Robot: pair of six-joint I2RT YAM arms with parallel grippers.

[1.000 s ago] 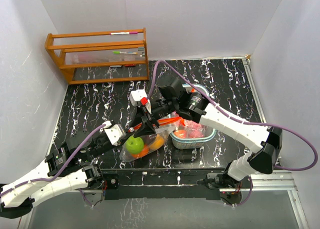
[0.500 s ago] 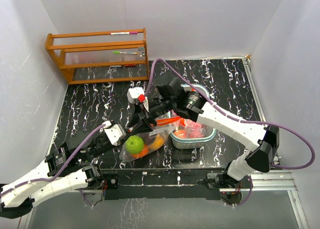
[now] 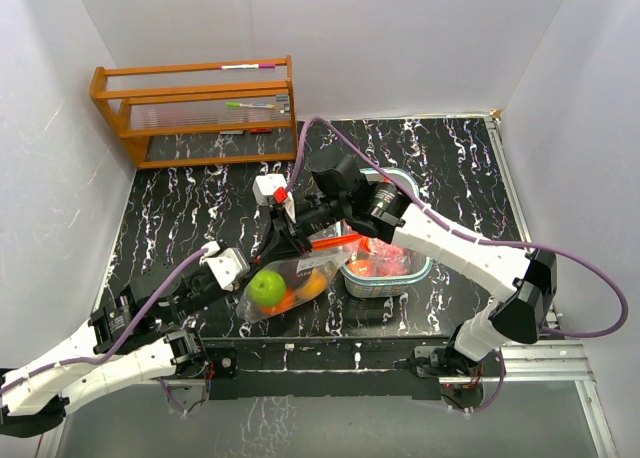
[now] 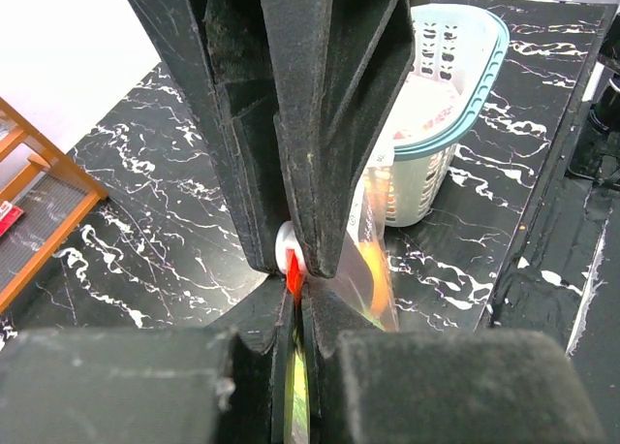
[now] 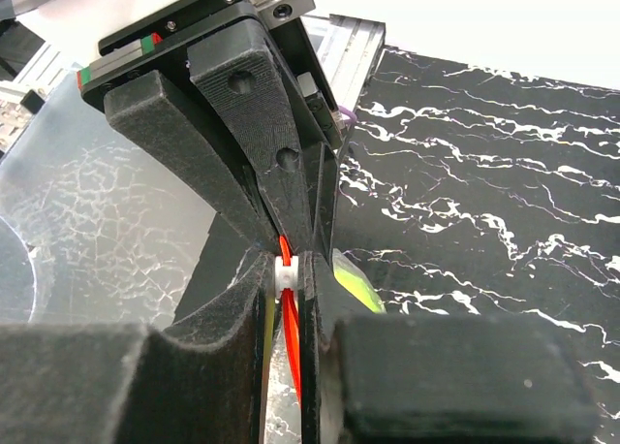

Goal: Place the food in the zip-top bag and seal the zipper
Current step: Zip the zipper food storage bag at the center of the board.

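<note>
Though between white walls [image 3: 400, 38], black marbled table [image 3: 170, 228]

From above, the left pincer [image 3: 262, 260] and right pincer [image 3: 286, 240] hide the bag's [image 3: 305, 278] zipper end; the right arm [image 3: 440, 243] covers part of the basket [image 3: 425, 269].

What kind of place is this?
Probably a robot test booth, not a kitchen: white walls box in a black marbled table, with a left arm and right arm bolted at its edge.

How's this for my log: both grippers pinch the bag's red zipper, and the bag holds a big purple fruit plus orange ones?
The big fruit in the zip-top bag is lime green, not purple, per the top view. Left gripper and right gripper do pinch the red zipper.
</note>
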